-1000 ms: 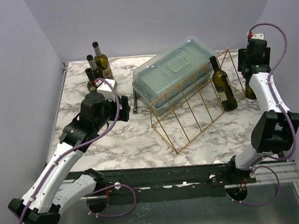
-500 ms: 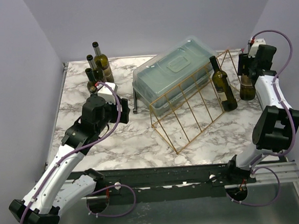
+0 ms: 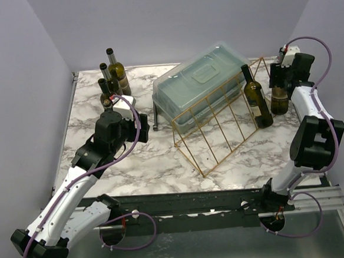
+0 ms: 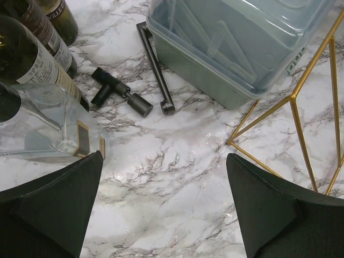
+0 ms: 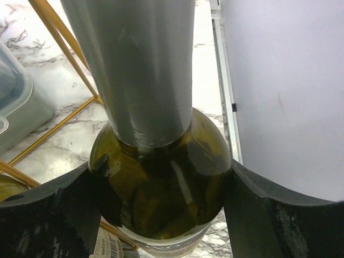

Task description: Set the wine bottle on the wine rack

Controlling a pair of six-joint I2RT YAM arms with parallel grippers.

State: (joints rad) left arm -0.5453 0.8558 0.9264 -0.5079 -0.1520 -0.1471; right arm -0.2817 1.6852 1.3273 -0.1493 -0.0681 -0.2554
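The right claw (image 5: 158, 199) is clamped on the shoulder of the wine bottle (image 3: 279, 99). The bottle is at the far right of the counter (image 3: 144, 160), just beside the far-right end of the wine rack (image 3: 219, 124) (whether its base touches down I cannot tell). The grip sits high on smooth, rounded glass with the heavy body below. Tipping it toward the rack could therefore let it slip or swing, and it might knock the dark bottle (image 3: 257, 102) leaning on the bars. The held bottle's long axis is upright, neck up. The left claw (image 4: 161, 161) hangs wide apart, holding nothing.
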